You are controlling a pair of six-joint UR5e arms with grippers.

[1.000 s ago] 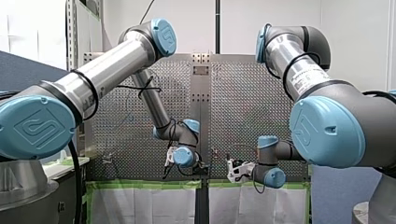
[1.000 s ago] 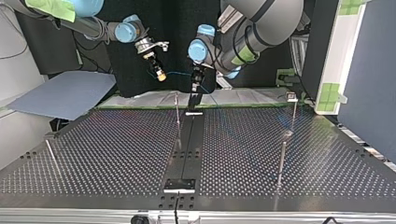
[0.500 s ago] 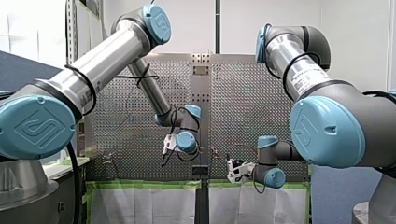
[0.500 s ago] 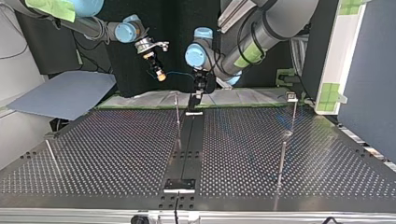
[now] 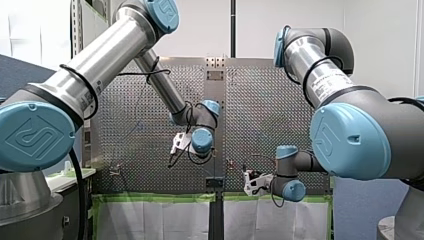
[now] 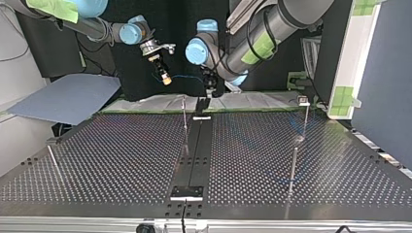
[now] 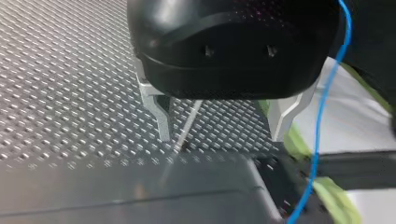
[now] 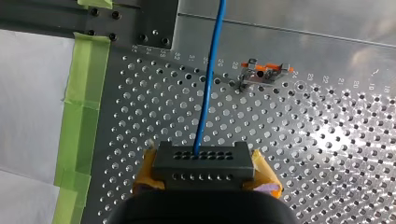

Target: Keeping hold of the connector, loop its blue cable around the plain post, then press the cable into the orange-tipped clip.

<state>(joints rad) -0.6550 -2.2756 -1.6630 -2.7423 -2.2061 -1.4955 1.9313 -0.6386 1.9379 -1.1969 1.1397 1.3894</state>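
Our right gripper point(image 8: 205, 176) clamps the connector point(image 8: 203, 161), cable point(image 8: 211, 79) running ahead; our left gripper point(image 7: 222, 135), upper-centre top view, gapes empty.

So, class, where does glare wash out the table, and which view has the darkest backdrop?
Right wrist view: glare whitens the perforated table beside the connector, though the blue cable reads clearly. Top view: darkest, black beyond the table's far edge.

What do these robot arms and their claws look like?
My left arm and my right arm are silver tubes with grey joints and light-blue caps with embossed logos; black cables run along them. My left gripper is black with metal fingers; my right gripper has yellow pads.
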